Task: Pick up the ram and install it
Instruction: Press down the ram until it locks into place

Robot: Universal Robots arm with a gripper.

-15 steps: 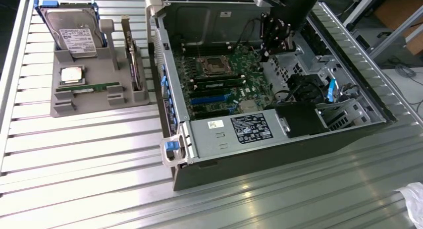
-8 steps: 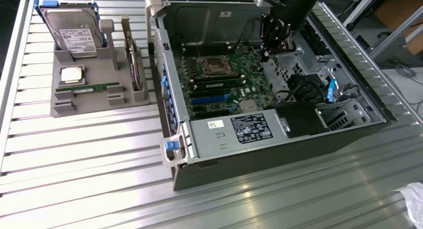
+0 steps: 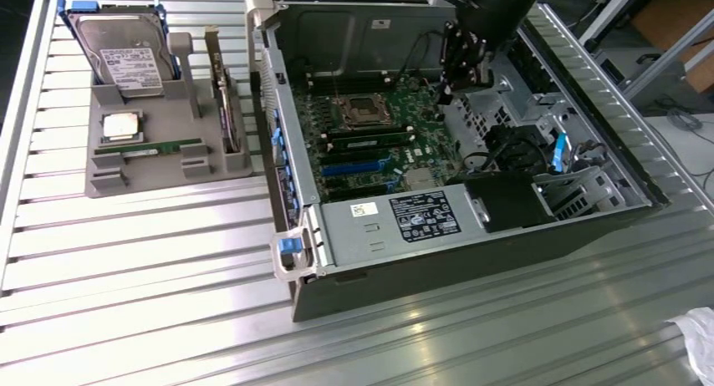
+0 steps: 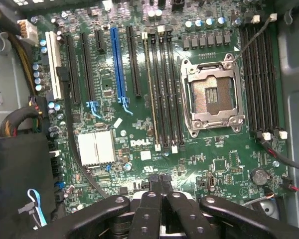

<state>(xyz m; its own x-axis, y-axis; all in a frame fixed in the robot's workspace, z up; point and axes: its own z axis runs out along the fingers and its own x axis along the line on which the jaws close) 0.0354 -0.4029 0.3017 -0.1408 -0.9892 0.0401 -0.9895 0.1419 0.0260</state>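
The motherboard [image 4: 139, 144] is dark green with fine pale markings. One expansion slot [image 4: 118, 62] is blue; the slot [image 4: 51, 64] at its 9 o'clock is white; the rest are black. The CPU socket [image 4: 213, 97] frame is silver. The heatsink [image 4: 96, 148] is pale silver, ribbed. The gripper [image 4: 161, 186] is black. The ram [image 3: 149, 148] is green with a white label, in a grey tray [image 3: 112, 181]. The hard drive [image 3: 123, 48] is silver, white-labelled, blue-framed. The table [image 3: 145, 269] is ribbed silver metal.

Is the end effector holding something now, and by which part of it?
Nothing is held. The end effector is shut and empty above the motherboard; the ram lies in its tray.
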